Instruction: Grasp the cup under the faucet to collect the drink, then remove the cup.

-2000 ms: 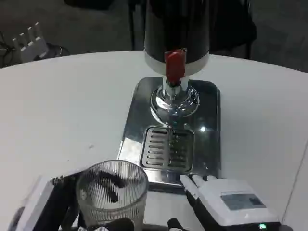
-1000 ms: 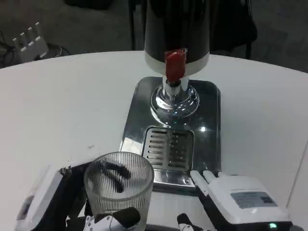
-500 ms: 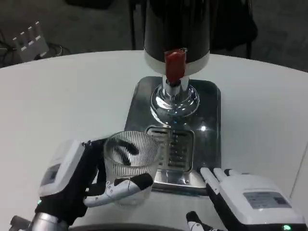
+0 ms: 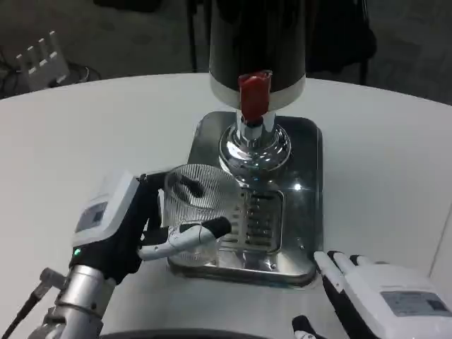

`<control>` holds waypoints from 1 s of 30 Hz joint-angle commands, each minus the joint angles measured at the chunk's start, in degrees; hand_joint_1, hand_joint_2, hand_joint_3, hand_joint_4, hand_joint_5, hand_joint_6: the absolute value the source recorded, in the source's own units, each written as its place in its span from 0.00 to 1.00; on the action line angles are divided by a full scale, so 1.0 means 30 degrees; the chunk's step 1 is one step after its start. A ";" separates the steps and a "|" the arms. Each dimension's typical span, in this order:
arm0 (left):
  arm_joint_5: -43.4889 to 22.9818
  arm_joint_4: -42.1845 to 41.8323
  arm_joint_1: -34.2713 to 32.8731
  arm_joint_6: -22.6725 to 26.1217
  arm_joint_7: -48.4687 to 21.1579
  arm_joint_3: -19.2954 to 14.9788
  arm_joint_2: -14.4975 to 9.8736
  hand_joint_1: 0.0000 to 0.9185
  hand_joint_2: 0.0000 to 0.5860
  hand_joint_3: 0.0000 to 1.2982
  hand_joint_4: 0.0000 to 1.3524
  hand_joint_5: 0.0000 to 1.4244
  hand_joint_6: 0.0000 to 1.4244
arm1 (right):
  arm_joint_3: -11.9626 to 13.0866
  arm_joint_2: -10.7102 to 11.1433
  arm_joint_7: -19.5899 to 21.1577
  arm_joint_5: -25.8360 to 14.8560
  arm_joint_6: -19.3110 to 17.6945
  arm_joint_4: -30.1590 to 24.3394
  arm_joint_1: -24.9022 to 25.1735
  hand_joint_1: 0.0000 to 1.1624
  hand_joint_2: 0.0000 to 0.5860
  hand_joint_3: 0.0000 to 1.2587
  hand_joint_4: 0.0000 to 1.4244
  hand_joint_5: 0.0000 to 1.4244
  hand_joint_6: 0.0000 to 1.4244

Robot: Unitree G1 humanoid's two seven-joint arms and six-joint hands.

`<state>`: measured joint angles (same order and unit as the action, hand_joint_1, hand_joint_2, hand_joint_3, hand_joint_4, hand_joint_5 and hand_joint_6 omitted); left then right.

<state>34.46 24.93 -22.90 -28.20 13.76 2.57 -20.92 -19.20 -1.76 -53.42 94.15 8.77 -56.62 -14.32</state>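
Note:
My left hand (image 4: 123, 226) grips a clear ribbed glass cup (image 4: 199, 212), fingers wrapped around its wall. The cup is upright at the left edge of the slotted drip grate (image 4: 256, 219), in front and to the left of the red faucet lever (image 4: 254, 94). That lever hangs from a black drink dispenser (image 4: 258, 42) standing on a shiny steel tray (image 4: 311, 162). I cannot tell whether the cup touches the tray. My right hand (image 4: 388, 296) lies at the lower right, back up, off the tray's front right corner, holding nothing.
The round white table (image 4: 92, 134) spreads wide to the left and right of the tray. A small white object (image 4: 44, 59) sits beyond the far left edge.
My left hand has carried the cup forward and to the right, from the near table edge onto the tray's left side. The right hand has slid slightly right and lower in the picture.

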 commanded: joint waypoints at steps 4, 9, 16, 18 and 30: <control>0.0051 0.1802 -0.1647 0.0788 0.0900 0.0552 -0.0368 0.45 0.35 0.78 0.80 0.87 1.00 | -0.0590 -0.1504 -0.0240 -0.0511 -0.0513 -0.0798 -0.1108 0.09 0.84 0.00 0.00 0.00 0.00; 0.0245 0.3229 -0.2635 0.1150 0.1387 0.1237 -0.0470 0.45 0.35 0.78 0.80 0.87 1.00 | -0.0406 -0.1607 -0.0243 -0.0586 -0.0662 -0.1054 -0.1452 0.08 0.84 0.00 0.00 0.00 0.00; 0.0426 0.5482 -0.4967 0.1535 0.1902 0.2491 -0.0019 0.45 0.35 0.78 0.80 0.87 1.00 | 0.0160 -0.1586 -0.0280 -0.1024 -0.0626 -0.1125 -0.1849 0.08 0.84 0.00 0.00 0.00 0.00; 0.0442 0.6031 -0.5572 0.1593 0.2020 0.2794 0.0125 0.45 0.35 0.78 0.80 0.87 1.00 | 0.0247 -0.1584 -0.0243 -0.1076 -0.0595 -0.1125 -0.1924 0.08 0.84 0.01 0.00 0.00 0.00; 0.0462 0.8278 -0.7531 0.1710 0.1673 0.4319 0.0415 0.40 0.35 0.60 0.63 0.77 0.94 | 0.0691 -0.1586 -0.0495 -0.1419 -0.0521 -0.1125 -0.2004 0.08 0.84 0.01 0.00 0.00 0.00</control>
<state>36.27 48.75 -44.91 -22.94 19.27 14.77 -19.65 -16.76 -2.47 -54.54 90.19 7.21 -59.02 -19.14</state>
